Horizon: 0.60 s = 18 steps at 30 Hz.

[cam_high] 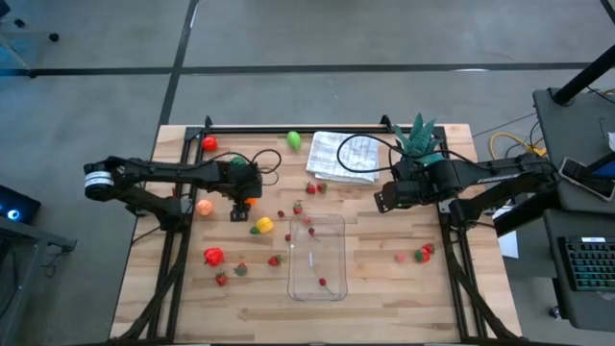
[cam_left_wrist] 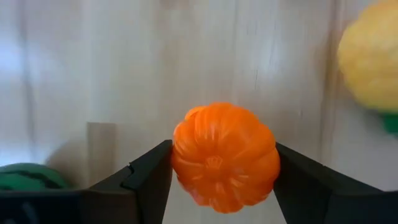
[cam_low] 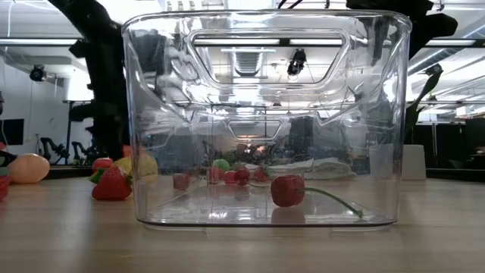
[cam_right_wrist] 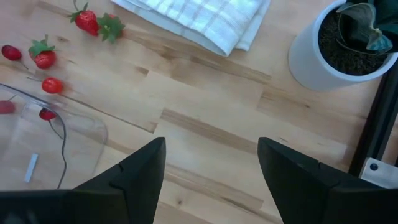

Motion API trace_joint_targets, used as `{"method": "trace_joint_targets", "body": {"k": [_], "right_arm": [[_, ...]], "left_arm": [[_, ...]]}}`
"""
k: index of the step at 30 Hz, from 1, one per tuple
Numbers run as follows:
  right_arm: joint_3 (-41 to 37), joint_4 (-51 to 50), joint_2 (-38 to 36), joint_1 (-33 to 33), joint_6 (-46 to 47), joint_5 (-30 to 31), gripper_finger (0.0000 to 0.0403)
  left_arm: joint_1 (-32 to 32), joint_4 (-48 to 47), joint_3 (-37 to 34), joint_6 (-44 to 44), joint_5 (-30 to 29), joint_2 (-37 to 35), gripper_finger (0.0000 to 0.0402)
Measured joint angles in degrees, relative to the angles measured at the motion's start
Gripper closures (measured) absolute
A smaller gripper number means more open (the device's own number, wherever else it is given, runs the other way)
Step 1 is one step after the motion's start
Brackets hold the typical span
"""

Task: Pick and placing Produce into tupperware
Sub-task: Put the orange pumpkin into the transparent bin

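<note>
Now pinching an orange pumpkin (cam_left_wrist: 225, 157) between both fingers of left gripper (cam_high: 246, 195), above bare wood, tupperware (cam_high: 318, 256) well off to its right. Could roll out mid-carry: ribbed, rounded, held at edges only. Right gripper (cam_right_wrist: 211, 168) spread, empty, beside tupperware.

Could not make out the left gripper (cam_high: 246, 189) fingers from above, hidden under the wrist. Striped melon (cam_left_wrist: 28, 177) cut off at the frame edge, yellow fruit (cam_left_wrist: 372, 56) likewise. Tupperware (cam_right_wrist: 50, 146) only partly shown; plant pot (cam_right_wrist: 339, 53) clipped. Tiny red pieces (cam_high: 296, 208) are strawberries and cherries.
</note>
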Motion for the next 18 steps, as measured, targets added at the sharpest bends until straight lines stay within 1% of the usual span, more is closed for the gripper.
{"method": "trace_joint_targets", "body": {"k": [3, 6, 10, 13, 15, 18], "right_arm": [[0.0, 0.5, 0.0, 0.0, 0.0, 0.0, 0.0156], [0.0, 2.4, 0.0, 0.0, 0.0, 0.0, 0.0156], [0.0, 6.1, 0.0, 0.0, 0.0, 0.1, 0.0156], [0.0, 9.6, 0.0, 0.0, -0.3, 0.1, 0.0156], [0.0, 12.0, 0.0, 0.2, -1.1, 0.1, 0.0156], [0.1, 16.3, -0.1, 1.5, -1.7, 0.9, 0.0156]], "left_arm": [[-0.1, 0.3, 3.4, -1.9, 0.1, -3.4, 0.0181], [-0.1, 2.1, 8.3, -1.3, 0.5, -7.2, 0.0181], [0.0, 6.8, 12.8, 0.8, 6.2, -10.5, 0.0181], [-0.3, 9.4, 14.6, 0.7, 10.4, -11.0, 0.0181], [-1.3, 11.5, 15.4, 0.6, 11.0, -10.5, 0.0181], [-4.7, 13.2, 16.2, 0.7, 11.3, -9.2, 0.0181]]}}
